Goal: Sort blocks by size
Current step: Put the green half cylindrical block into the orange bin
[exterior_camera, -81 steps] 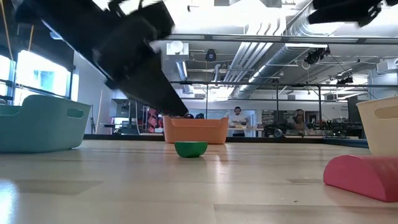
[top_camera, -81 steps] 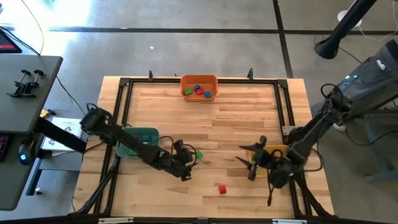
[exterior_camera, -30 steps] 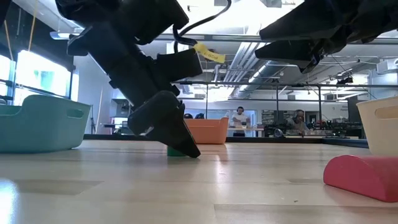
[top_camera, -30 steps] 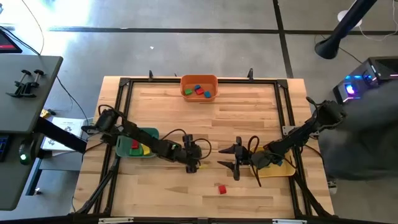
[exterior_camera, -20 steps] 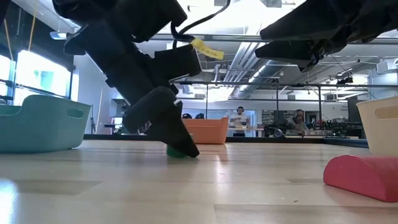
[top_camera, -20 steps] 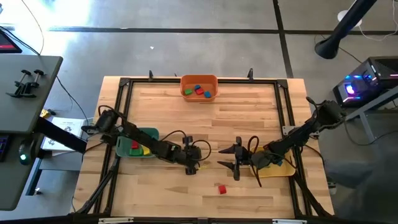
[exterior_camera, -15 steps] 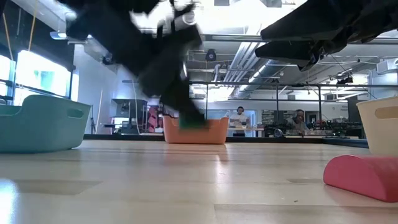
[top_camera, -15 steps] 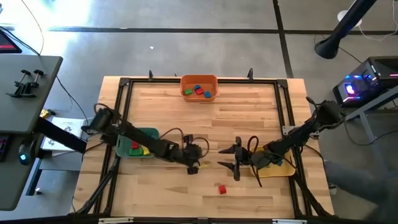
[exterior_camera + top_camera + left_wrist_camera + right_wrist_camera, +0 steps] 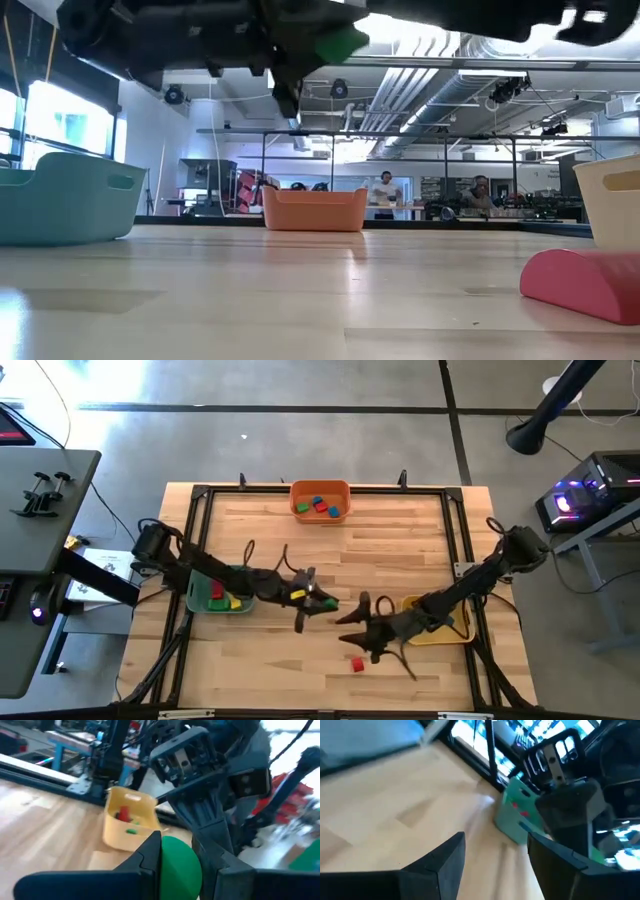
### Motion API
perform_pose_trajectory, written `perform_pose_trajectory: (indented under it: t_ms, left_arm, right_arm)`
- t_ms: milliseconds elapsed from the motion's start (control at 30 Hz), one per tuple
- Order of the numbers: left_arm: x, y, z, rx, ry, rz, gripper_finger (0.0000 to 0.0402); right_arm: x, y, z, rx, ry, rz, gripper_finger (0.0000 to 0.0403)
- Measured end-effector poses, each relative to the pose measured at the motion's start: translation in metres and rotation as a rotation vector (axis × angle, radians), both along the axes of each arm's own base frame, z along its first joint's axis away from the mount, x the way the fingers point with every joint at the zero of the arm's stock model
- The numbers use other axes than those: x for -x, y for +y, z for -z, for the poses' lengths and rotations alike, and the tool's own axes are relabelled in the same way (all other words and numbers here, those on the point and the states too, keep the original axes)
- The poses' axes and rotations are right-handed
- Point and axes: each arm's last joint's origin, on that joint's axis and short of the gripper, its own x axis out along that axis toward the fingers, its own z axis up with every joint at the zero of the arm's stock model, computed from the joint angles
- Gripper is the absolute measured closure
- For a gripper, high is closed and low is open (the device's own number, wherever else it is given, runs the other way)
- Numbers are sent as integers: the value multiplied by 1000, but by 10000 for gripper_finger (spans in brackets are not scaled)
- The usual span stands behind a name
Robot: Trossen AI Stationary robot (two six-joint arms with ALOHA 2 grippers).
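My left gripper [image 9: 320,601] is shut on a green block with a rounded side [image 9: 178,865], held high above the middle of the table [image 9: 335,43]. My right gripper [image 9: 350,633] faces it from the right with its fingers open [image 9: 495,865] and nothing between them. A red block with a rounded top [image 9: 585,281] rests flat side down on the table near the front edge [image 9: 357,664], just in front of my right gripper. My left gripper pinches the green block between its two fingers, one on each of two opposite sides [image 9: 161,862]. The fingers lie about level and point toward the table's right side. The block is lifted clear of the table, its rounded side sticking out past the fingertips.
An orange bin [image 9: 320,500] with several blocks stands at the far edge. A green bin [image 9: 240,575] holding red and yellow blocks is on the left under my left arm. A yellow bin [image 9: 131,822] with red and green blocks is on the right.
My left gripper has shut on the green block on the table, lifted it clear and tipped from pointing down to level, going a little toward the right. My right gripper has rolled and gone toward the near edge and the left, staying open.
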Motion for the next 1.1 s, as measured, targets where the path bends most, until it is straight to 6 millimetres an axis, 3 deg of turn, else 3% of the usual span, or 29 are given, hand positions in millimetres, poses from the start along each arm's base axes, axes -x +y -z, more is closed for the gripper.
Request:
perform_pose_trajectory:
  t_ms: [167,367,600,833,1100]
  left_arm:
    - [7,1,9,64,42,19,345]
    - [12,9,47,116,400,-75,344]
    - [7,16,83,265,585,-85,344]
    - [-19,23,89,286,597,-52,335]
    - [-31,32,85,260,598,17,249]
  right_arm:
    - [-12,5,-22,161,93,95,195]
    - [-18,6,-40,42,204,148,195]
    - [-17,-7,-19,-211,320,138,195]
    - [-14,-9,-11,-297,350,190,195]
    - [-14,-9,-5,-312,390,195,195]
